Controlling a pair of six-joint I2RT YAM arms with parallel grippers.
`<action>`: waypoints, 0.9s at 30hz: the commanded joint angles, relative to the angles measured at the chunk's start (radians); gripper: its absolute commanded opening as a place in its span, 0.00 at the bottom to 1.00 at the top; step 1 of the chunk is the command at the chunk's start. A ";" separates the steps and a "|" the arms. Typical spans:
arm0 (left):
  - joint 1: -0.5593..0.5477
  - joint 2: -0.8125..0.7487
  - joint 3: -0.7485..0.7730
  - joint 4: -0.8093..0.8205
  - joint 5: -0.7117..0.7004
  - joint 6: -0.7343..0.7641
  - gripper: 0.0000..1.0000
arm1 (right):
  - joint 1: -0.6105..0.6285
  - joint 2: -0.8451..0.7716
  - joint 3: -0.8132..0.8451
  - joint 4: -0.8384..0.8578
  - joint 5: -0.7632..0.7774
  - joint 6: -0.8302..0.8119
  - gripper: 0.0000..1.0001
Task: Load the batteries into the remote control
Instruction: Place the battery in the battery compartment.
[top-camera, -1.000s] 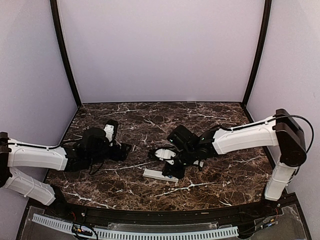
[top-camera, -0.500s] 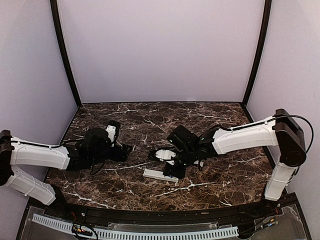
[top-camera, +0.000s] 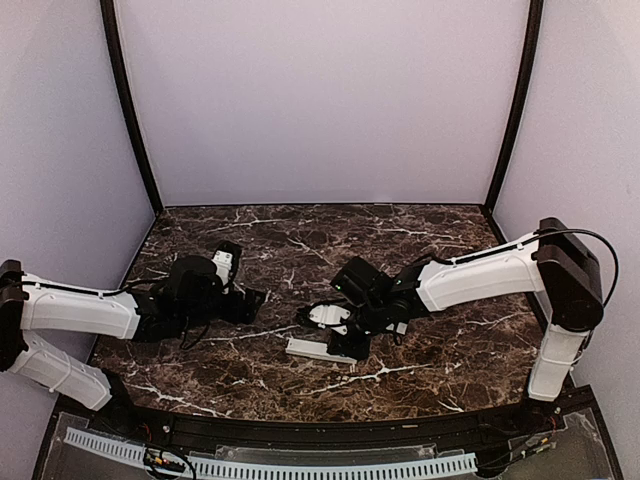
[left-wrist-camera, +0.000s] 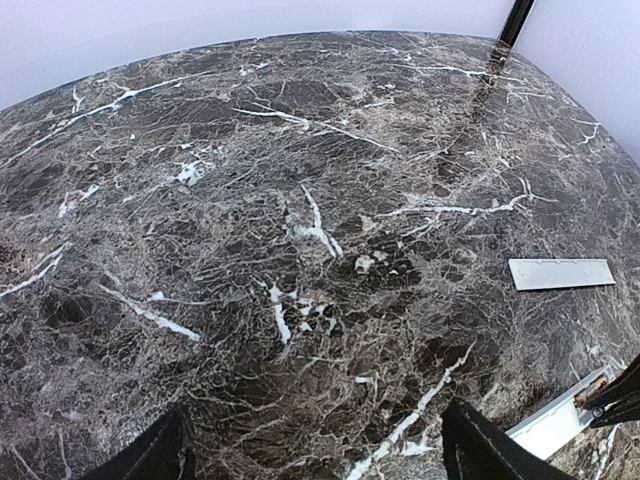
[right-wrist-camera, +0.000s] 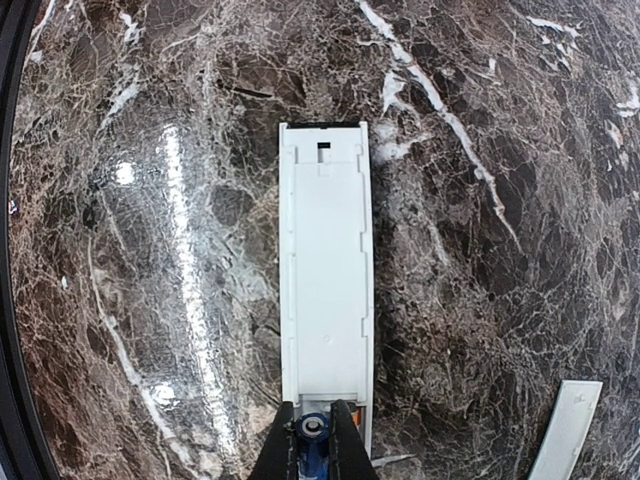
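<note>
The remote control (right-wrist-camera: 323, 260) lies lengthwise on the marble, a slim white bar with its open back facing up; it also shows in the top view (top-camera: 308, 348) and at the lower right of the left wrist view (left-wrist-camera: 553, 430). My right gripper (right-wrist-camera: 313, 452) is shut on a blue battery (right-wrist-camera: 312, 447), held end-on at the remote's near end, right at the compartment. From above, that right gripper (top-camera: 345, 345) sits over the remote's right end. My left gripper (left-wrist-camera: 325, 462) stands open over bare marble, well left of the remote, also seen from above (top-camera: 250, 298).
A flat white cover plate (left-wrist-camera: 561, 273) lies on the marble beside the remote, also seen at the lower right of the right wrist view (right-wrist-camera: 566, 430). Lilac walls with black corner posts close in the dark marble table (top-camera: 430, 240).
The right arm has eased slightly left and lower along the remote with the battery. The left arm crept a little to the right early on, then stayed still.
</note>
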 joint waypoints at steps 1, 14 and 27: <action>-0.005 0.001 0.010 0.006 0.010 0.016 0.84 | -0.001 0.007 0.009 0.016 0.017 -0.013 0.00; -0.006 0.007 0.006 0.016 0.018 0.025 0.85 | -0.001 0.002 0.011 -0.009 0.036 -0.014 0.20; -0.015 0.020 -0.003 0.046 0.038 0.030 0.84 | -0.001 -0.045 0.028 -0.042 0.021 -0.026 0.36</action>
